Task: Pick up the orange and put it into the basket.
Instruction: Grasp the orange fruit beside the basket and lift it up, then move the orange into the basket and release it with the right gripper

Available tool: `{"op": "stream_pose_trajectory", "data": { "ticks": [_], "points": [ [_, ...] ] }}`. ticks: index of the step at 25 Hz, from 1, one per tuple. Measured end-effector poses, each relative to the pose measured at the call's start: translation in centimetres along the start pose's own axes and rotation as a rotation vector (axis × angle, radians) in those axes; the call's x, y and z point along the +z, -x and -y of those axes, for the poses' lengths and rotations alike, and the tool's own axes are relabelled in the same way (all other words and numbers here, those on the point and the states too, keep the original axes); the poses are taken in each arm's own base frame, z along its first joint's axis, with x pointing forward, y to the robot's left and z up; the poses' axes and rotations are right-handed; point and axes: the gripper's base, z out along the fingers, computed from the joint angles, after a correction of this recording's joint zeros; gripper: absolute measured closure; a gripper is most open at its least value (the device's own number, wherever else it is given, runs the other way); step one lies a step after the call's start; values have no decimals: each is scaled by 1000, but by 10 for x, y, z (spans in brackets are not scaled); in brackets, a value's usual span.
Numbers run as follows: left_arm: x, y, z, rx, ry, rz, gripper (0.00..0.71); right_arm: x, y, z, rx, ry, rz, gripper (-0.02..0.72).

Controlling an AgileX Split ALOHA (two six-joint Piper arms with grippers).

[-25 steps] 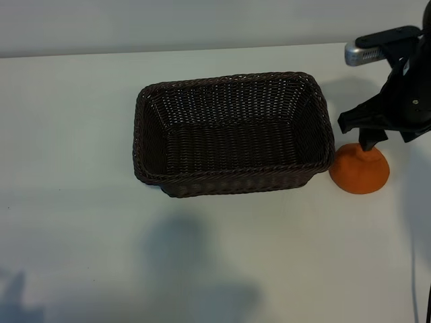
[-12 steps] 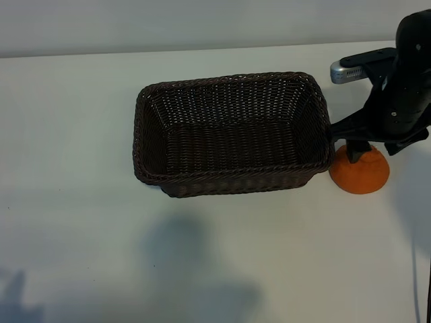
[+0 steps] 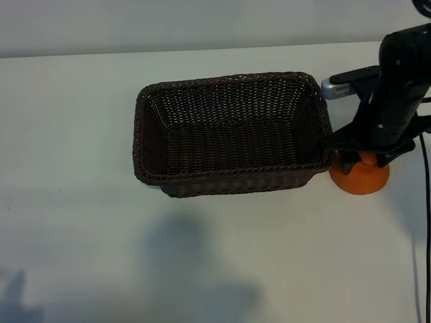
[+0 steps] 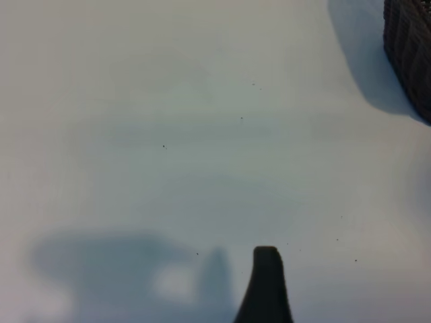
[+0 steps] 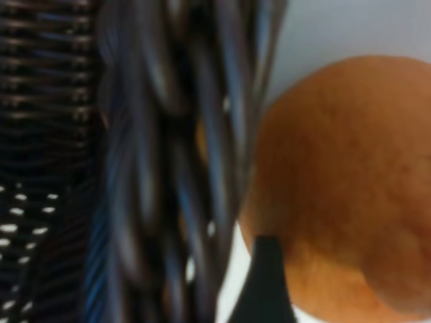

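The white table (image 3: 81,222) carries a dark-brown woven wicker basket (image 3: 232,131), with nothing visible inside. Just beside its right-hand end, outside the rim, the orange (image 3: 362,178) sits on the tabletop. The right gripper (image 3: 360,160) points straight down over the fruit with its fingers spread apart, one black fingertip (image 5: 264,282) between fruit and basket wall. The left gripper (image 4: 266,286) hangs open above bare table, away from the basket. No writing or labels are readable.

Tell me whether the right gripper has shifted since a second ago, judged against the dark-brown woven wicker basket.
Yes. The right gripper has come down and leftward, toward the dark-brown woven wicker basket's right end, now over the small orange.
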Motion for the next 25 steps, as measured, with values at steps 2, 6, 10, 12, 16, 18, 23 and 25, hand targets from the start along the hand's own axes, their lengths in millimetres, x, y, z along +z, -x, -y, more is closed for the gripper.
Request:
{"op": "stream_pose_trajectory", "data": {
  "ticks": [2,6,10,12,16,18,23,25],
  "points": [
    [0,0,0,0,0,0,115,3,0,0,0,-1,-6,207],
    [0,0,0,0,0,0,115,3,0,0,0,0,-6,466],
    [0,0,0,0,0,0,115,1,1,0,-6,-1,-2,611],
    [0,0,0,0,0,0,115,-3,1,1,-15,-8,9,611],
    [0,0,0,0,0,0,115,-24,0,1,-21,-13,32,611],
    [0,0,0,0,0,1,115,-44,2,1,-20,-11,57,611],
    [0,0,0,0,0,1,116,-103,8,0,-20,-2,154,611],
    [0,0,0,0,0,1,116,-122,11,-1,-19,1,192,611]
  ]
}}
